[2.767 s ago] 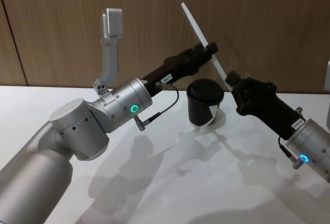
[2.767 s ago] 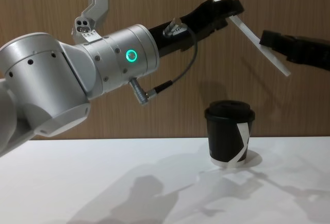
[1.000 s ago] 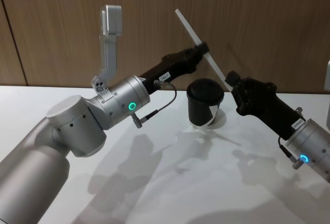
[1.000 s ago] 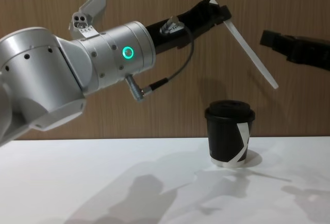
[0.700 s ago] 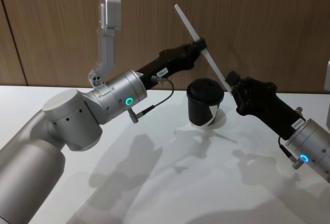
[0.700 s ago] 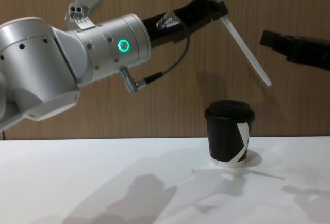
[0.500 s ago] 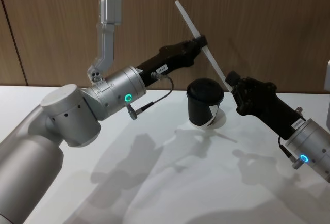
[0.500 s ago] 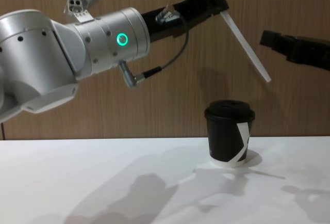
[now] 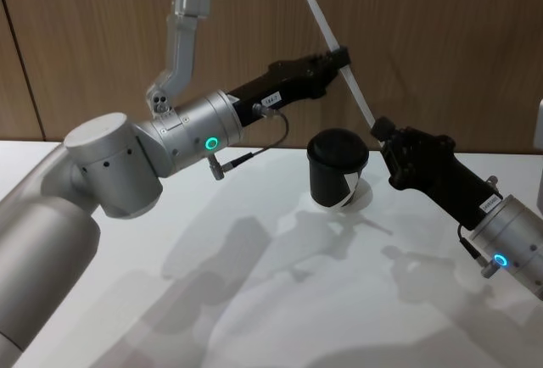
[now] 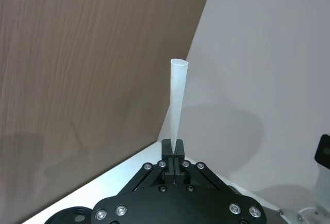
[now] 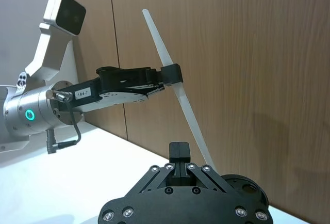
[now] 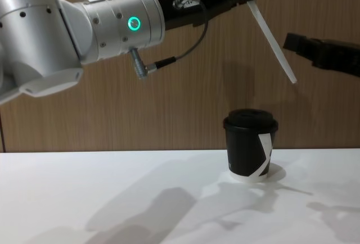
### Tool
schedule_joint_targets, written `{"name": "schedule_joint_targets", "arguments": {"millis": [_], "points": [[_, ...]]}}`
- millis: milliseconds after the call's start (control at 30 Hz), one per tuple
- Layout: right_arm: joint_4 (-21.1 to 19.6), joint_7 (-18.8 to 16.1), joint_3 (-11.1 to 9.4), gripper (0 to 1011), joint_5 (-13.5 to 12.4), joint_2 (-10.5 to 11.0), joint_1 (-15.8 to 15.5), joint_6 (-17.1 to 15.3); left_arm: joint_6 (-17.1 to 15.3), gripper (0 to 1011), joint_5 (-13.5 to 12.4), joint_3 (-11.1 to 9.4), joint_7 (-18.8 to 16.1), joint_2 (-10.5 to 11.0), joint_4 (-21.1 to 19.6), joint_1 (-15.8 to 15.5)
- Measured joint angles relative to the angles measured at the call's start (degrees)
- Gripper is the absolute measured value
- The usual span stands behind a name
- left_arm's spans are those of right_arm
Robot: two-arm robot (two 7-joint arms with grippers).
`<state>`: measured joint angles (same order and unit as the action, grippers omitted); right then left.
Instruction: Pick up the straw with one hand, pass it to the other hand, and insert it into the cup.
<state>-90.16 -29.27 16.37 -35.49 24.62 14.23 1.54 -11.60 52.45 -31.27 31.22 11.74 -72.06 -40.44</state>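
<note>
The white straw (image 9: 356, 92) slants steeply in the air, held near its middle by my left gripper (image 9: 339, 56), which is shut on it high above the table. In the chest view the straw (image 12: 273, 44) ends a little above and to the right of the cup (image 12: 251, 145). The black lidded cup (image 9: 337, 169) stands upright on the table. My right gripper (image 9: 379, 128) hangs to the right of the cup, shut with nothing in it, close beside the straw's lower end. The left wrist view shows the straw (image 10: 178, 100) rising from the pinched fingertips (image 10: 166, 149).
The white table (image 9: 280, 300) stretches out in front of the cup, crossed by the arms' shadows. A wooden wall (image 9: 441, 37) stands close behind the cup and both grippers. The left arm's silver body (image 9: 110, 173) reaches in over the table's left side.
My left gripper has risen and carried the straw upward, but the straw now stands steeper, its lower end about as high as before and further left, toward the cup. The right gripper and the cup have stayed put.
</note>
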Motion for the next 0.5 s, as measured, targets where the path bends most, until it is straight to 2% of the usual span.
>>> {"name": "schedule_joint_targets", "arguments": {"millis": [200, 500], "points": [[0.0, 0.0, 0.0, 0, 0.0, 0.0, 0.0, 0.0, -1.0, 5, -2.0, -1.6, -1.2, 1.0, -0.1, -1.7], [0.0, 0.0, 0.0, 0, 0.0, 0.0, 0.0, 0.0, -0.4, 5, -5.4, -3.4, -2.9, 1.8, -0.2, -3.1]]}}
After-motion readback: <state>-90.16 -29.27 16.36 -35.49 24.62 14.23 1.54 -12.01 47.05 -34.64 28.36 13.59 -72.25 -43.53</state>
